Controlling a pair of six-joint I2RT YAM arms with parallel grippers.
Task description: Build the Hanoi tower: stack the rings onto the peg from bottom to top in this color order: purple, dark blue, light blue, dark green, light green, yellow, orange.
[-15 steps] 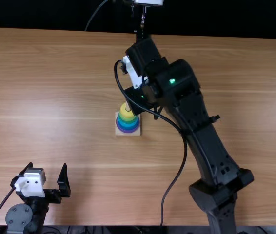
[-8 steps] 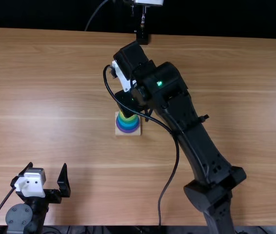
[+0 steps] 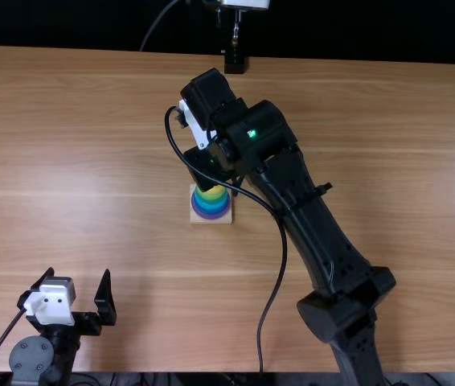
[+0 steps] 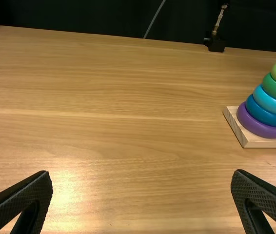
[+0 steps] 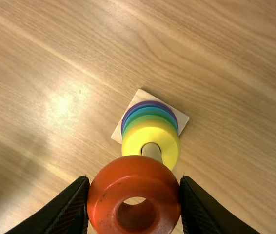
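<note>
My left gripper (image 3: 79,277) is standing open by the near edge, while my right gripper (image 5: 134,180) is pinching the orange ring (image 5: 104,195) above the stack. Before lowering, I should be keeping it level and centring its hole over the peg (image 5: 151,151) rising through the yellow ring (image 5: 169,141).

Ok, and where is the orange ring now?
In the right wrist view, the orange ring is between the fingers of the right gripper, close to the peg and above the stacked rings.

left arm (image 3: 31,358), jaws wide apart, right arm (image 3: 316,229) slanting inward, jaws clamped
</note>
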